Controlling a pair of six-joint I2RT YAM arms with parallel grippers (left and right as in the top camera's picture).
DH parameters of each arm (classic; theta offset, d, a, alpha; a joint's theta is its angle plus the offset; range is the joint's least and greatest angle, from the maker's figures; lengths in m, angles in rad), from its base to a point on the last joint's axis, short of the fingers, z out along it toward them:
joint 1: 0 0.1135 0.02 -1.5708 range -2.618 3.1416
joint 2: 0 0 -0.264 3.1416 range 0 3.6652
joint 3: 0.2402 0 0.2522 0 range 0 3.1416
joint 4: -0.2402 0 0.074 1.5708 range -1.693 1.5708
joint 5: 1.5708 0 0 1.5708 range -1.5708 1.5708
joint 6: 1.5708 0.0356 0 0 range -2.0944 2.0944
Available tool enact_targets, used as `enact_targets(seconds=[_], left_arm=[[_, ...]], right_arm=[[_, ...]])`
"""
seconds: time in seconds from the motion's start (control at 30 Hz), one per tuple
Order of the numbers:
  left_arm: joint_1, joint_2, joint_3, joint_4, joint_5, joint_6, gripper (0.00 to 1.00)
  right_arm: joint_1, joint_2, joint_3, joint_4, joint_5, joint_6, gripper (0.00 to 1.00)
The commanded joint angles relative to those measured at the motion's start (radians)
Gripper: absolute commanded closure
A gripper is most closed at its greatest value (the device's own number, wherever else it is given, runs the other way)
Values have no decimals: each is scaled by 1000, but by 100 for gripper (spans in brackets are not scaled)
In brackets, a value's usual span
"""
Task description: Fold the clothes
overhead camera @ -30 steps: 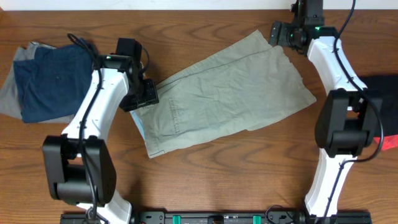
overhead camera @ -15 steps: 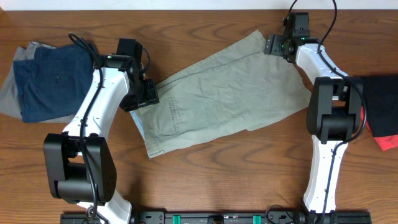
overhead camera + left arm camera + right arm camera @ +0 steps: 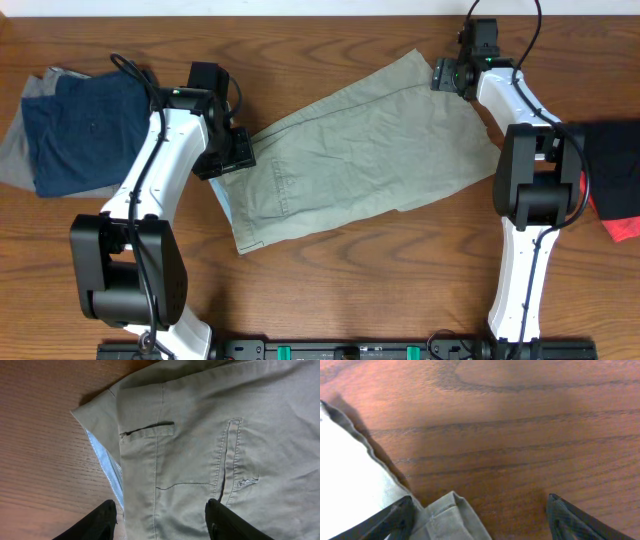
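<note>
**Desk** [image 3: 330, 290]: brown wood-grain top. On it:

1. **Trousers** [image 3: 370, 150]: khaki, folded flat, across the middle. They slant from near-left to far-right. The waistband end, with a slit pocket and blue-striped lining, points left. The other end reaches close to the far edge.
2. **Grey garment** [image 3: 14, 160]: far-left corner, flat on the wood, well apart from the trousers.
3. **Navy garment** [image 3: 80, 130]: folded, on top of the grey garment, covering most of it.
4. **Black cloth** [image 3: 615, 160]: at the right edge, cut off by the overhead view.
5. **Red item** [image 3: 622, 228]: at the right edge, just on the near side of the black cloth. Its kind is unclear.
</note>
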Motion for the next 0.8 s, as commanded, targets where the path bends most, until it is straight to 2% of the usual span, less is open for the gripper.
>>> enact_targets(seconds=[0.0,0.33,0.57,0.77], left_arm=[[-2,5,1,-3,-16,-3,41],[-2,5,1,-3,-16,-3,41],[-2,5,1,-3,-16,-3,41],[-2,5,0,-10,-16,-3,41]], right_arm=[[8,39,-20,-26,-126,8,31],[0,39,-20,-45,-123,33,84],[-19,25,-19,-76,-112,33,98],[-23,-59,-19,-139,-48,33,99]])
